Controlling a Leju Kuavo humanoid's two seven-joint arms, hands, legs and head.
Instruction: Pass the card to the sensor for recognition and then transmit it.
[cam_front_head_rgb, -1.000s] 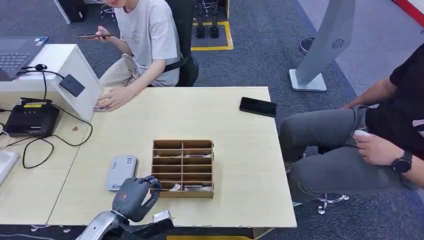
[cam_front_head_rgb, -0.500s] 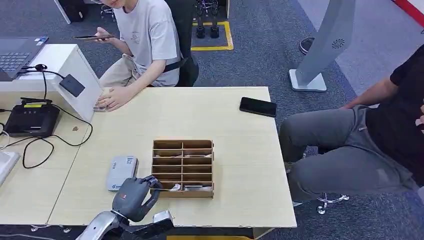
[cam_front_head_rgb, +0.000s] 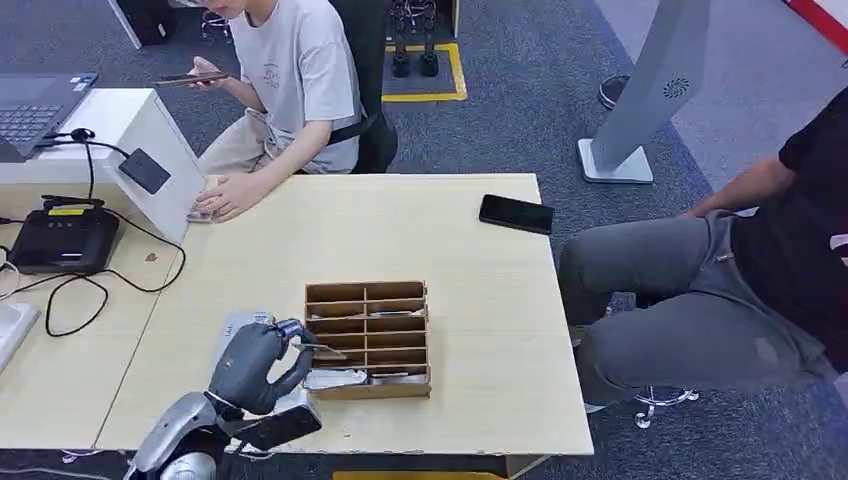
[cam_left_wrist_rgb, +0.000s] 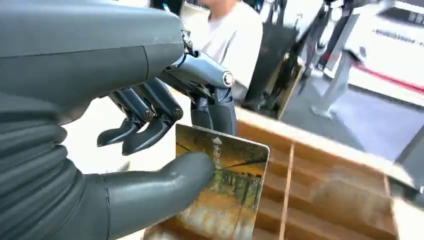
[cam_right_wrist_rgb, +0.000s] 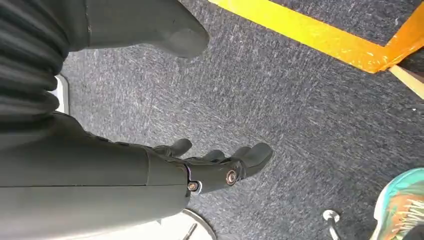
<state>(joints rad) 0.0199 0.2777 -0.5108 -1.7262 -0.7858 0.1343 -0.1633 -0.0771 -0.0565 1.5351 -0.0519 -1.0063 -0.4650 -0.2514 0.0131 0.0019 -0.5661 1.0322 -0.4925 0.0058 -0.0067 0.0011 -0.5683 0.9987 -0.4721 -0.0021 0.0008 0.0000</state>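
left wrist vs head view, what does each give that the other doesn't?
Left wrist: the card's printed yellow-green face with a small arrow mark, and the thumb pressing it against a finger.
Head: the table layout, with a grey device beside the left hand, a black phone at the far edge, a dark sensor pad on the white stand, and a person on the right.
Both: the left hand pinching the card beside the wooden organizer, and the seated person in a light shirt.
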